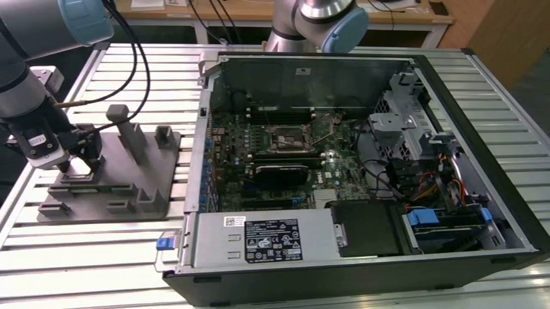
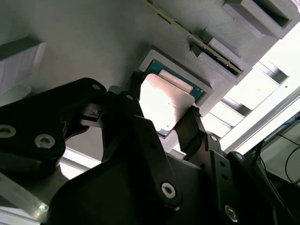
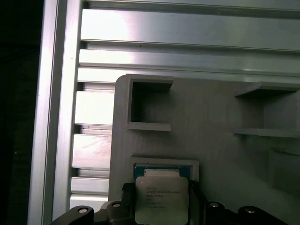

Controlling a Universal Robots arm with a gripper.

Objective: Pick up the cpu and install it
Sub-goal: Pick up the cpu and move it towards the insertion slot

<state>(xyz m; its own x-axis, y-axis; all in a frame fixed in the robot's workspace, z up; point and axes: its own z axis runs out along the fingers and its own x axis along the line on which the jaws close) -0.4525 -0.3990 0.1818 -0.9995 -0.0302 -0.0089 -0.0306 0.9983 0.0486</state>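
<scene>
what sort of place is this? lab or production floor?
Probably a robotics lab bench for PC assembly trials: an open computer case lies on a slatted aluminium table, a grey fixture sits beside it, and a wooden desk stands behind.

Fine dark lines of print are showing on the metal top of the cpu (image 3: 161, 199) in the first wrist view, but the characters are not resolving into words. In the exterior view, a large black-and-white label (image 1: 273, 239) is sitting on the silver power supply box (image 1: 210, 244), with a small white sticker (image 1: 234, 221) just beside it. A pale sticker (image 1: 303, 71) is sitting on the case wall (image 1: 257, 80). Nothing on any of them is proving readable.
</scene>
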